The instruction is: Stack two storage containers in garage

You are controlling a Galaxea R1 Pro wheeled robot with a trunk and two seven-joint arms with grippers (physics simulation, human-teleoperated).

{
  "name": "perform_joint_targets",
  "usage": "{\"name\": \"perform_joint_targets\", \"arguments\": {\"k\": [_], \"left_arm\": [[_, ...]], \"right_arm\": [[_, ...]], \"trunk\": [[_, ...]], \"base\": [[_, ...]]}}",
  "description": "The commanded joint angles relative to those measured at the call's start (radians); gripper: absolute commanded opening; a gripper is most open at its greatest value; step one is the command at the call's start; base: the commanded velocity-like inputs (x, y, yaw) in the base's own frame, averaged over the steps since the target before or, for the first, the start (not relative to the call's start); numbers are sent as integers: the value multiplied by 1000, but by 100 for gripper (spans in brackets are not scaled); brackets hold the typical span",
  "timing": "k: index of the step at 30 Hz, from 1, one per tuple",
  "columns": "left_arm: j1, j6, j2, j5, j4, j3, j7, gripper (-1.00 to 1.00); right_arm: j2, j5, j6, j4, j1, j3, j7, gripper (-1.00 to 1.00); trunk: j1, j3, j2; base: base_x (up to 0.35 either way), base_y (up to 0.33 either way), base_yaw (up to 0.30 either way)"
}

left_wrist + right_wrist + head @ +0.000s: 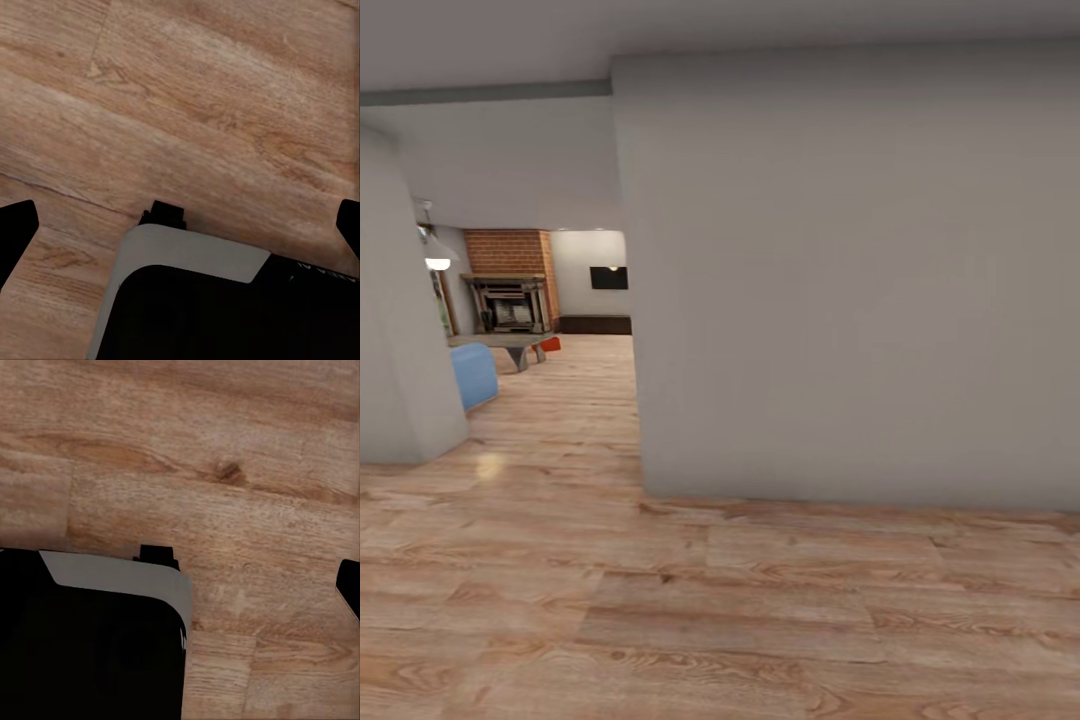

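The robot is in a hallway with a light wood floor [660, 600], facing a big grey wall [840, 300] that stands right in front. Past the wall's edge, at about ten o'clock in the head view, the living room [550, 330] opens up, with a brick fireplace [510, 290], a blue sofa [473, 373] and a low table [510, 343]. One small orange-red bit, likely a storage container [550, 344], peeks out on the floor just beside the table, far away from the robot. It is too small to see well, and I cannot tell where the second bin is. A plastic bin with no lid should be light and stiff, but its plain walls may be slippery, so I think it is best to grab it by the top rim. The left gripper [180, 225] points down at the wood planks, with its two dark fingertips [15, 225] spread far apart and nothing between them. For the right gripper, only one dark fingertip [349, 585] shows at the edge of its wrist view, so I cannot tell if it is spread or pressed together. Nothing is being carried yet.
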Motion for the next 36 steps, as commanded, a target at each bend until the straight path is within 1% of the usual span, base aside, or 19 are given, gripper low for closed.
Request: {"name": "perform_joint_targets", "arguments": {"k": [1, 25, 36], "left_arm": [[-1, -3, 0, 4, 0, -2, 2, 100], [-1, -4, -1, -1, 0, -4, 0, 100], [-1, -5, 0, -2, 0, -4, -1, 100]], "right_arm": [[0, -6, -6, 3, -1, 8, -2, 100], [0, -9, -7, 3, -1, 5, 0, 100], [-1, -9, -5, 3, -1, 11, -2, 100]], "trunk": [[1, -1, -1], [1, -1, -1], [1, -1, -1]], "base": [[324, 0, 0], [324, 0, 4], [324, 0, 239]]}}
